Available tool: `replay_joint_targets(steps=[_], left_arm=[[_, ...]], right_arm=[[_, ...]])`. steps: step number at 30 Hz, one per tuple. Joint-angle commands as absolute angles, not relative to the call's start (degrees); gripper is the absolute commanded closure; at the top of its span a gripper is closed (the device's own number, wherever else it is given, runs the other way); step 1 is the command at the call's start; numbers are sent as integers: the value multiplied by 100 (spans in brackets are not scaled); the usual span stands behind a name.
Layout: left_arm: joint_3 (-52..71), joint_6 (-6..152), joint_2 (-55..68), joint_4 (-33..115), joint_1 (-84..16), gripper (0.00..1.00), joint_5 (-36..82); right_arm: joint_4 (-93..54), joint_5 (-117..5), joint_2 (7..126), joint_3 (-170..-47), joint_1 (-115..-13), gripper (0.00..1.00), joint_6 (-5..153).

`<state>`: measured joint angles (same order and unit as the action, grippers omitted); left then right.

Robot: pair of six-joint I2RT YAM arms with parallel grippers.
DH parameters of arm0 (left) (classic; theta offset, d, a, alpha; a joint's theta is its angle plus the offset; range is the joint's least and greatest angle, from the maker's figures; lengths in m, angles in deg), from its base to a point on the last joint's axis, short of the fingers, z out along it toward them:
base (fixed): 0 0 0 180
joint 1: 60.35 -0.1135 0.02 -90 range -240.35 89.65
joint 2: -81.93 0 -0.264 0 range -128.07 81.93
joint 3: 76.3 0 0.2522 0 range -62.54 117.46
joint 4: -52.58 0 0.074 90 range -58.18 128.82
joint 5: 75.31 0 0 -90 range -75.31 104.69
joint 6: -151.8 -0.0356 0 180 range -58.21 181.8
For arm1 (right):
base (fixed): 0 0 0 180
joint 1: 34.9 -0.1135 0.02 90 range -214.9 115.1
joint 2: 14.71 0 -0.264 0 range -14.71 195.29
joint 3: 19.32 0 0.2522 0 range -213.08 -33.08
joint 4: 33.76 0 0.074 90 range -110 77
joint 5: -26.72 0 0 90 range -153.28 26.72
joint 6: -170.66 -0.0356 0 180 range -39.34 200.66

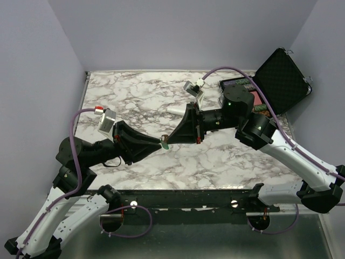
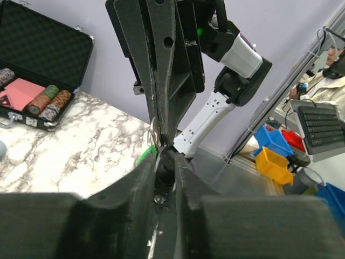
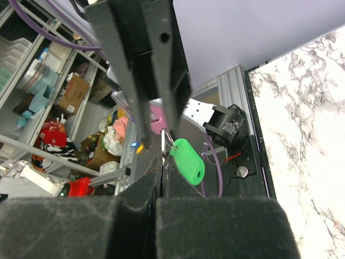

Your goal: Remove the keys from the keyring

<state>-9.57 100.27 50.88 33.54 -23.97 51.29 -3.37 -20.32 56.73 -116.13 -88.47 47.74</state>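
Observation:
Both grippers meet tip to tip above the middle of the marble table (image 1: 135, 97). My right gripper (image 3: 163, 157) is shut on the thin metal ring (image 3: 167, 141) of the keyring; its green fob (image 3: 187, 161) hangs beside the tips and shows in the top view (image 1: 166, 146). My left gripper (image 2: 166, 159) comes in from the left, its jaws a narrow gap apart just short of the right gripper's fingertips. A thin grey metal piece (image 2: 154, 131), likely the key, lies against its left finger, with a green sliver of the fob (image 2: 144, 156) beside it. I cannot tell whether it grips the key.
An open black case (image 1: 280, 78) with poker chips (image 2: 51, 102) stands at the back right corner. A white cylindrical object (image 1: 177, 109) lies behind the grippers. Blue and yellow bins (image 2: 275, 156) sit off the table.

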Motion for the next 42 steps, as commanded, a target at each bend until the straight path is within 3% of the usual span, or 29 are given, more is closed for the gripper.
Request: replay_joint_targets(steps=[1, 4, 8, 17, 42], left_arm=[[-989, 10047, 5081, 3363, -2432, 54, 5152], [-998, 10038, 5107, 3380, -2423, 43, 5090], [-1042, 10038, 5195, 3451, -2441, 42, 5011], [-857, 9871, 5125, 3380, -2467, 56, 5528], [-752, 10020, 4730, 3855, -2467, 66, 6654]], right_arm=[[-259, -1916, 5578, -11772, -8861, 99, 4815], [-259, -1899, 5569, -11764, -8861, 99, 4823], [-259, -1811, 5551, -11755, -8861, 99, 4823], [-216, -1231, 5525, -11711, -8861, 99, 5060], [-189, -967, 5657, -11728, -8861, 99, 5148]])
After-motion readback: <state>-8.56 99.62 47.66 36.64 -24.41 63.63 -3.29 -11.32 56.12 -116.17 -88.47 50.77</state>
